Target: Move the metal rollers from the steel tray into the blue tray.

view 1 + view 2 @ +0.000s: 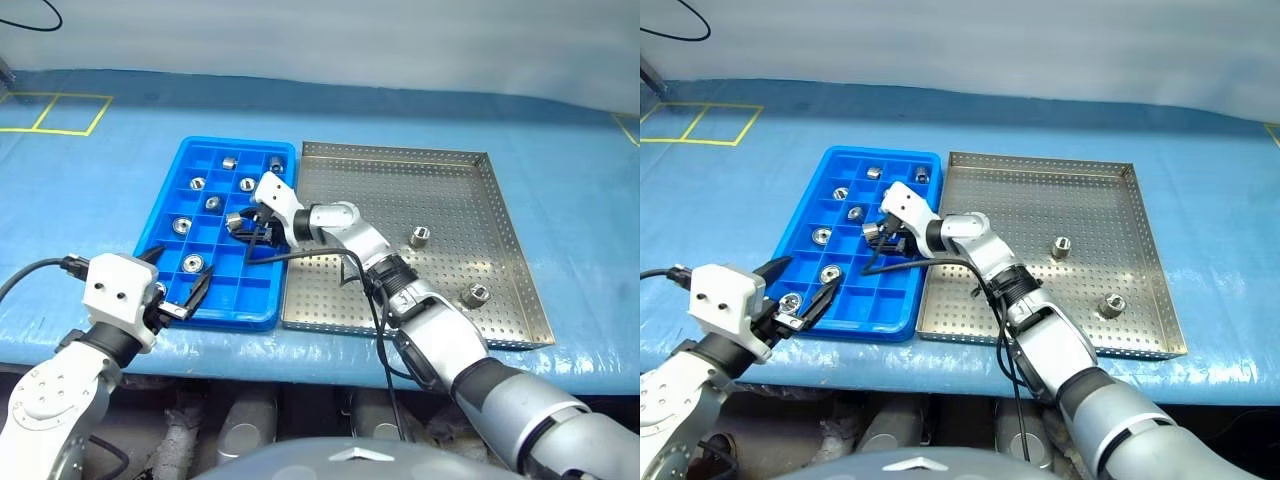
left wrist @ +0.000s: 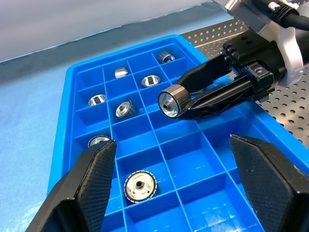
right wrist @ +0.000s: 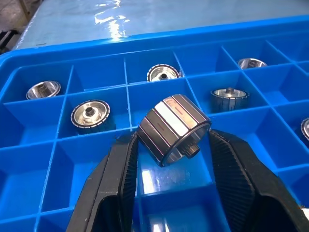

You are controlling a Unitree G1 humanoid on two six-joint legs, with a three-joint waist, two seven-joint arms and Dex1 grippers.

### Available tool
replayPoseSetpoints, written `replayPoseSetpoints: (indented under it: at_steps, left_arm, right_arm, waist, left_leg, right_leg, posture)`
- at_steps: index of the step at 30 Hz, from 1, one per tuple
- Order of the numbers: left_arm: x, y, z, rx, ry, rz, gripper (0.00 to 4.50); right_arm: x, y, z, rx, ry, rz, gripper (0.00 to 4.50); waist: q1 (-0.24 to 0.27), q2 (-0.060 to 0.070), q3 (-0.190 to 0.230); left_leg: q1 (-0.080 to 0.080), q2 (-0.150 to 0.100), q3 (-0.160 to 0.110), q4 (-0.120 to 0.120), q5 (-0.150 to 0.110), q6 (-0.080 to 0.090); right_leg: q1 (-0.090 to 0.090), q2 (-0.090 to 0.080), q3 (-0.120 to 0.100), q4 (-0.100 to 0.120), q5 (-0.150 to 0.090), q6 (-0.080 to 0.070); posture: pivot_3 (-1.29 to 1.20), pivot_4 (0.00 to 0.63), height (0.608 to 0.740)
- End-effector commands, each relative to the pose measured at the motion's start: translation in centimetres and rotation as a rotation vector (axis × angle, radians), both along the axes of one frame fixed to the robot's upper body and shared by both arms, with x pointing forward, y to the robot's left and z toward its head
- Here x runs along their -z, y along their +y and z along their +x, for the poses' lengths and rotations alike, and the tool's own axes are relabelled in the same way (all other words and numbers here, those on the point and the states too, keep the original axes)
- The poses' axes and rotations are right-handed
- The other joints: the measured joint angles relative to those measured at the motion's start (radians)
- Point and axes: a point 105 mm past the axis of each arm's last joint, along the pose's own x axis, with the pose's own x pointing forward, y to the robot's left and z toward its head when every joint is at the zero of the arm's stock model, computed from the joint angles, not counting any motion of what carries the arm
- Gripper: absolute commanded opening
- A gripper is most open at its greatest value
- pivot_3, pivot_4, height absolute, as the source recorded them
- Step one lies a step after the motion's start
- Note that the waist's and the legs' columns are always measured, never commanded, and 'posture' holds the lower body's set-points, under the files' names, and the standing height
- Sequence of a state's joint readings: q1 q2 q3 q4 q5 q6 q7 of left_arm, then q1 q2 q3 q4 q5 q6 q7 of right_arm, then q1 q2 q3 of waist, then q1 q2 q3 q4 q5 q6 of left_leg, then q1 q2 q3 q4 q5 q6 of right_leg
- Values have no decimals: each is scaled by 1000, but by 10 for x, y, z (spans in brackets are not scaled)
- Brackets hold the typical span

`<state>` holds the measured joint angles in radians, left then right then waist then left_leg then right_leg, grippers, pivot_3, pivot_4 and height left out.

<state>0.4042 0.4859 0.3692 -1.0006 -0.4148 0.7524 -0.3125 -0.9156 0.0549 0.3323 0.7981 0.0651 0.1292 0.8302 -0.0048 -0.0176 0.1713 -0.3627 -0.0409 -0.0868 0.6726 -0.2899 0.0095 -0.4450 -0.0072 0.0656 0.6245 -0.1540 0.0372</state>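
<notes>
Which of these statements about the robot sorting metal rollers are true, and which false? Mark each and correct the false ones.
1. The right hand grips a roller above the blue tray. True.
2. Two metal rollers lie in the steel tray. True.
3. The left hand is shut on a roller. False: its fingers stand open and hold nothing.
4. The blue tray stands to the robot's right of the steel tray. False: it stands to the left, beside it.
5. Every compartment of the blue tray holds a roller. False: many are empty.
</notes>
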Motion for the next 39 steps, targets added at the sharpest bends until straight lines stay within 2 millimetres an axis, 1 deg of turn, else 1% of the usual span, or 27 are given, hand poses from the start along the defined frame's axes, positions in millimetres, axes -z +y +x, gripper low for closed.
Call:
replayPoseSetpoints:
  at_steps: [1,2,5,8,10,12,14,16,18,20,22,25,27,29,32,34,39]
  left_arm:
    - [-13,-9,-3,37,-59,13,4079]
    - [-13,-9,-2,40,-59,11,4079]
    - [-14,-11,0,52,-58,10,4079]
    - [-14,-17,5,86,-60,2,4079]
    - [-15,-20,8,102,-61,-3,4079]
    - [-15,-27,14,139,-69,-20,4079]
    - [-17,-34,19,169,-79,-30,4079]
    - [-21,-41,30,187,-110,-62,4079]
    - [-25,-53,40,223,-135,-97,4079]
    - [-27,-63,45,264,-146,-117,4079]
    - [-27,-66,48,280,-148,-126,4079]
    - [-27,-77,55,341,-136,-128,4079]
    - [-24,-83,58,381,-115,-118,4079]
    - [-19,-86,62,404,-91,-110,4079]
    - [-14,-94,65,461,-62,-95,4079]
    - [-13,-98,68,490,-58,-80,4079]
    - [-15,-101,73,511,-68,-59,4079]
  right_arm:
    - [-21,7,4,-8,-45,62,2645]
    - [-24,7,5,0,-56,77,2845]
    - [-35,7,8,27,-89,121,3779]
    - [-51,1,11,52,-124,182,3779]
    - [-58,-4,14,73,-149,202,3779]
    - [-68,-22,20,140,-197,216,3779]
    - [-71,-38,25,197,-232,205,3779]
    - [-65,-71,34,319,-275,144,3779]
    - [-57,-112,42,464,-315,61,3779]
    - [-50,-148,42,571,-318,9,3779]
    - [-48,-163,38,618,-316,-16,3779]
    - [-39,-202,29,727,-311,-91,3779]
    - [-40,-214,21,765,-302,-93,3779]
    - [-39,-219,16,785,-281,-83,3779]
    - [-29,-225,10,814,-227,-82,3779]
    - [-21,-228,6,832,-186,-74,3779]
    - [-3,-238,5,894,-105,-67,3779]
  waist:
    - [0,0,0]
    - [-1,0,0]
    - [-3,0,0]
    - [-4,0,0]
    - [-6,0,0]
    - [-5,0,0]
    - [-5,0,0]
    - [-3,0,-1]
    - [0,0,-1]
    - [-5,0,-1]
    - [-15,0,-1]
    - [-39,0,-1]
    - [-49,0,-1]
    - [-66,0,-1]
    - [-80,0,-1]
    - [-83,0,-1]
    - [-92,0,-1]
  left_leg:
    - [1,0,-1,0,1,-1]
    - [1,0,-1,-1,1,-2]
    - [2,1,-2,-2,2,-4]
    - [2,1,-2,-2,3,-5]
    - [2,1,-2,-2,3,-5]
    - [2,1,-3,-3,3,-5]
    - [2,0,-3,-3,3,-5]
    - [2,-1,-4,-4,3,-5]
    - [1,-1,-4,-4,4,-5]
    - [1,-1,-3,-4,4,-5]
    - [0,-1,-2,-4,4,-5]
    - [2,1,2,-7,3,-5]
    - [2,2,3,-7,3,-5]
    - [3,2,4,-7,3,-5]
    - [3,2,7,-5,3,-4]
    - [4,2,8,-4,4,-3]
    - [4,1,9,-3,4,-2]
  right_leg:
    - [0,0,-1,1,-1,-1]
    - [0,0,-1,1,-1,-2]
    - [1,1,-2,2,-2,-2]
    - [2,1,-4,2,-2,-3]
    - [1,1,-4,3,-2,-2]
    - [1,1,-4,2,-1,-2]
    - [2,0,-6,2,-1,-2]
    - [2,-1,-7,1,-2,-2]
    - [2,-2,-8,1,-2,-3]
    - [2,-2,-7,0,-2,-2]
    - [1,-2,-6,0,-2,-2]
    - [-1,-2,0,1,-2,-2]
    - [-1,0,-1,1,-2,-2]
    - [0,3,0,2,-2,-1]
    - [1,3,3,1,-3,5]
    - [2,3,4,1,-3,7]
    - [2,2,5,1,-2,8]
  posture:
    - [185,150,740]
    - [181,150,740]
    - [166,150,740]
    - [139,150,740]
    - [119,150,740]
    - [100,150,740]
    - [87,150,740]
    - [52,150,740]
    - [24,150,740]
    - [5,150,740]
    - [-22,150,740]
    - [-48,150,740]
    - [-75,150,740]
    - [-88,150,740]
    - [-102,150,740]
    - [-106,150,740]
    - [-123,150,740]
